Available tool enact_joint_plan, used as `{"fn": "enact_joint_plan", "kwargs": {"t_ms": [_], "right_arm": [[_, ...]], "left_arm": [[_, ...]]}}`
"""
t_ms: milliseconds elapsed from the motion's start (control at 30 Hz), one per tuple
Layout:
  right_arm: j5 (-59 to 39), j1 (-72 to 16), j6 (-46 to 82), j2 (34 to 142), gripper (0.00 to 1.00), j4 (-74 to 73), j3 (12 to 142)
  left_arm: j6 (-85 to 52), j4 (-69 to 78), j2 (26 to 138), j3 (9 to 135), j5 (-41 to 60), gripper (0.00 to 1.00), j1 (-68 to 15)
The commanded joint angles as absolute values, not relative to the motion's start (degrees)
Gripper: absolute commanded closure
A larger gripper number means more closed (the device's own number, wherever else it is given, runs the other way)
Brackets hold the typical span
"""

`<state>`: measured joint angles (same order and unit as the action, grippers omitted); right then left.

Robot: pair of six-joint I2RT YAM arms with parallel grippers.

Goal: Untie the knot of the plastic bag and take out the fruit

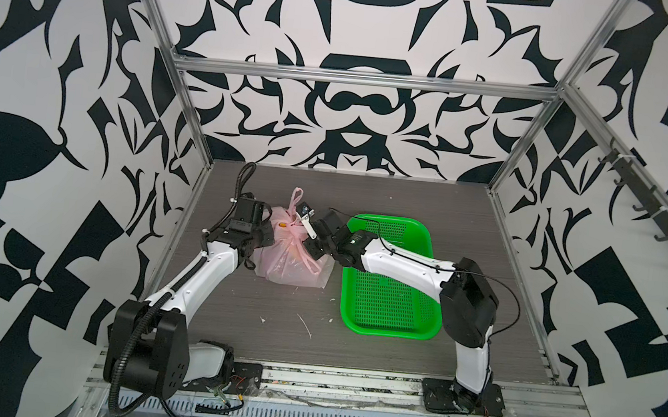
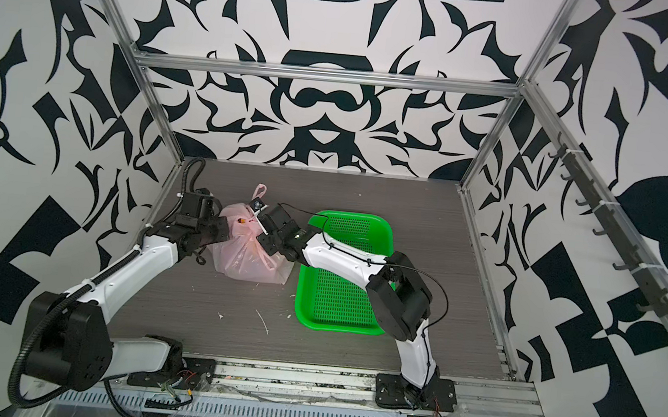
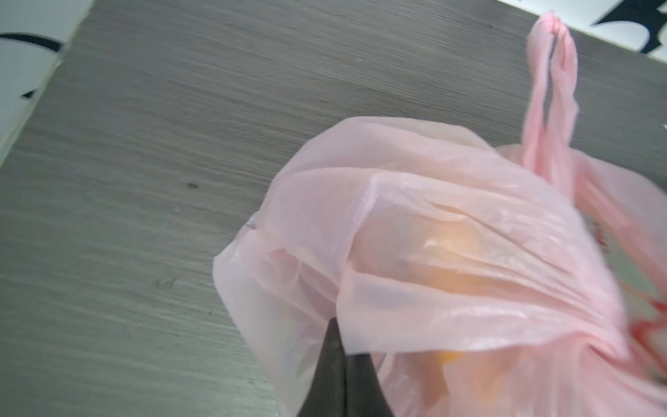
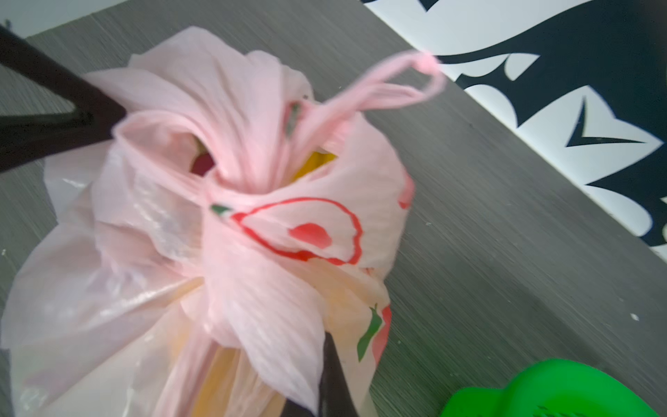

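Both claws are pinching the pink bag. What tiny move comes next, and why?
Probably the right gripper should tug its pinch gently away from the left gripper: both are shut on the plastic bag, and the knot is tied, fruit inside.

Left claw [image 3: 334,346] clamped; right claw [image 4: 330,361] clamped.

Left of centre, the pink bag [image 2: 250,262] sits between left gripper [image 2: 225,228] and right gripper [image 2: 260,224]; the green basket [image 2: 337,326] lies just right.
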<state>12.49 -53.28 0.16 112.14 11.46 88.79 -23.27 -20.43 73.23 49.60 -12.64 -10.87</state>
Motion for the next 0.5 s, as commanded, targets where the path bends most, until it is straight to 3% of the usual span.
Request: {"fn": "enact_joint_plan", "kwargs": {"t_ms": [0, 467], "right_arm": [[15.21, -52.11, 1.55, 108.44, 1.00, 9.70, 86.88], [14.13, -45.34, 6.85, 104.61, 0.99, 9.22, 81.47]], "left_arm": [[-26.26, -22.06, 70.39, 47.81, -15.29, 1.00, -9.18], [-31.24, -21.80, 62.97, 41.48, -16.28, 1.00, -4.75]]}}
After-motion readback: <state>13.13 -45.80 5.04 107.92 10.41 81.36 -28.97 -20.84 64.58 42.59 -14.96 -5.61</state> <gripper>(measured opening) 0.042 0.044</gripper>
